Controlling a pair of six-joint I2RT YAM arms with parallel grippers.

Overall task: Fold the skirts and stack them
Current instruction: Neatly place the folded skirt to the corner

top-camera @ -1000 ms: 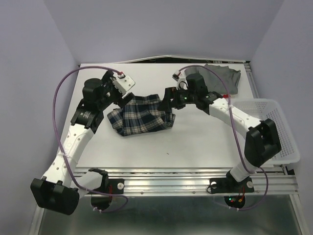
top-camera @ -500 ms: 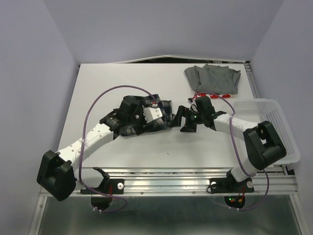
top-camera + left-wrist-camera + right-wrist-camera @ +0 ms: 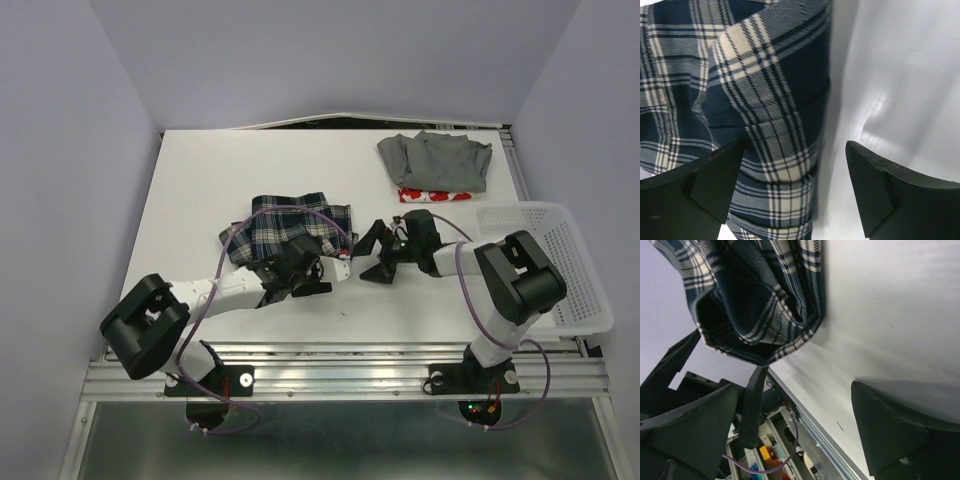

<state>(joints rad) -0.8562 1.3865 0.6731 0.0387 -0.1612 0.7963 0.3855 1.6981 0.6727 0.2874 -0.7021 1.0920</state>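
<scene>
Your left gripper (image 3: 790, 190) is spread wide and pinches nothing; the plaid skirt (image 3: 765, 100) lies right under it, and its folded edge runs down between the two fingers, closer to the one at 3 o'clock. Your right gripper (image 3: 790, 430) is spread wide too and holds nothing; a corner of the plaid skirt sits at 11 o'clock from it, near one finger but not in the grip. From above, both grippers sit low over the table (image 3: 200, 180); the left one is at the skirt's 6 o'clock edge and the right one at its 3 o'clock edge.

I think you are in the middle of folding this skirt; it looks doubled over but lumpy. Next you need to close on an edge, lay it flat and neat, then carry it to the pile.

That pile is at 1 o'clock on the table; the grey skirt (image 3: 440, 160) lies on top of the red print skirt (image 3: 435, 195) — only a thin strip of red shows at the near side.

The basket (image 3: 525, 208) sits at 3 o'clock, past your right arm; I see nothing in it, though the arm hides a bit.
</scene>
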